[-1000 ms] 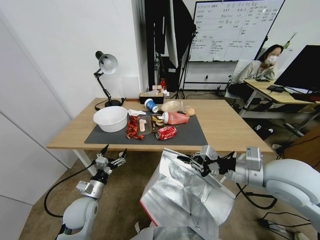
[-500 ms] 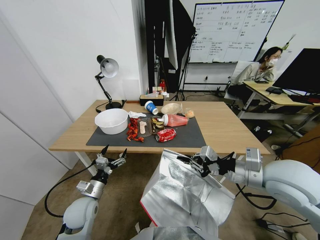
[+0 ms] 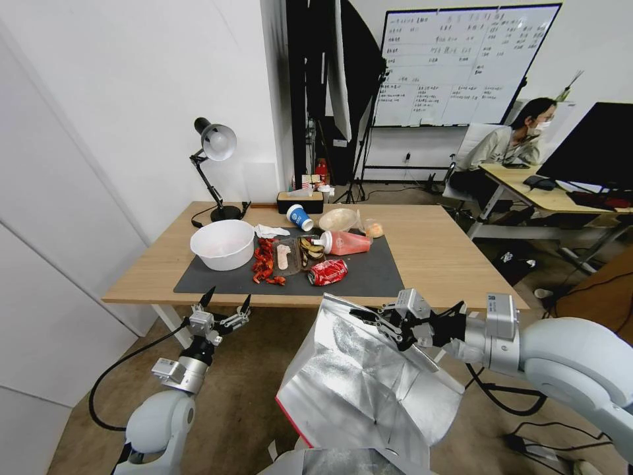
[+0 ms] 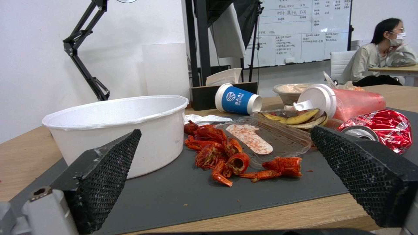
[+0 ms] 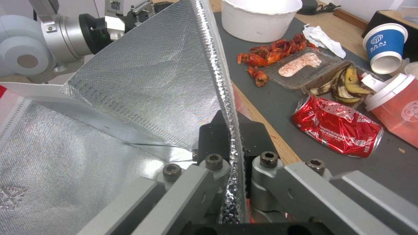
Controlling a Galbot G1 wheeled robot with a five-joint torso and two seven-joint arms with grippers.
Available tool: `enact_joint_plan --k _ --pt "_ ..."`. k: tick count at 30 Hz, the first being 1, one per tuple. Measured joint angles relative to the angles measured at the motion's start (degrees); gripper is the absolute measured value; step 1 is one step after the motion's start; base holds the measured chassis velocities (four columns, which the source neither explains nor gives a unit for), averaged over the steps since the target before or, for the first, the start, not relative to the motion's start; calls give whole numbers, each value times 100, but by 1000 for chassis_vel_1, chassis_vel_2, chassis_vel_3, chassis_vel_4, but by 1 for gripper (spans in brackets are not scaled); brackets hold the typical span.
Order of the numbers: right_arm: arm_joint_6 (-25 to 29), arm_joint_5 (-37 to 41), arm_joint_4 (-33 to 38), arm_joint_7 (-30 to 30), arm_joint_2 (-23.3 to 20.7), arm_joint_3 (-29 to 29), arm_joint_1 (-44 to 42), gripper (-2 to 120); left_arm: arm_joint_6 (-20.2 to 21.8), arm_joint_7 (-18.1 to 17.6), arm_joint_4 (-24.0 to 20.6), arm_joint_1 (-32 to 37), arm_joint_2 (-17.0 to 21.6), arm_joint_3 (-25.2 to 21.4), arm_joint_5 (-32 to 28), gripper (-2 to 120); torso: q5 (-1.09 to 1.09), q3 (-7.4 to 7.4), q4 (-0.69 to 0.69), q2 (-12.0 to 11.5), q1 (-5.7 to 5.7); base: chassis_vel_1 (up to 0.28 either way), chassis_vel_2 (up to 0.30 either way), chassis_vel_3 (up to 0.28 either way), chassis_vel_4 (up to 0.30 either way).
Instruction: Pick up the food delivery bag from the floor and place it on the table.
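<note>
Right gripper is clamped on the food delivery bag rim near the table; left gripper hangs wide open.

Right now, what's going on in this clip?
The right end effector is clamped on the foil-lined rim of the food delivery bag, holding it open-mouthed just short of the table's near edge. The left end effector hovers open and empty beside it, below the table edge. The bag is not on the table, whose dark mat carries food scraps.
</note>
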Motion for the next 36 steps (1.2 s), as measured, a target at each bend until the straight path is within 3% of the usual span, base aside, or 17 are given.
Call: enact_joint_plan --k 15,34,36 --pt "72 19 5 52 -15 21 5 0 -77 -2 9 -9 24 13 -46 100 -1 -6 1 -10 -8 0 0 0 0" --pt "721 1410 5 870 114 -23 410 0 -78 -15 73 -43 22 40 -35 100 0 -9 0 -16 -12 0 0 0 0" --pt "941 1844 15 1289 201 -24 621 0 -81 -15 105 -59 27 41 -24 100 -1 -9 1 -16 -12 0 0 0 0"
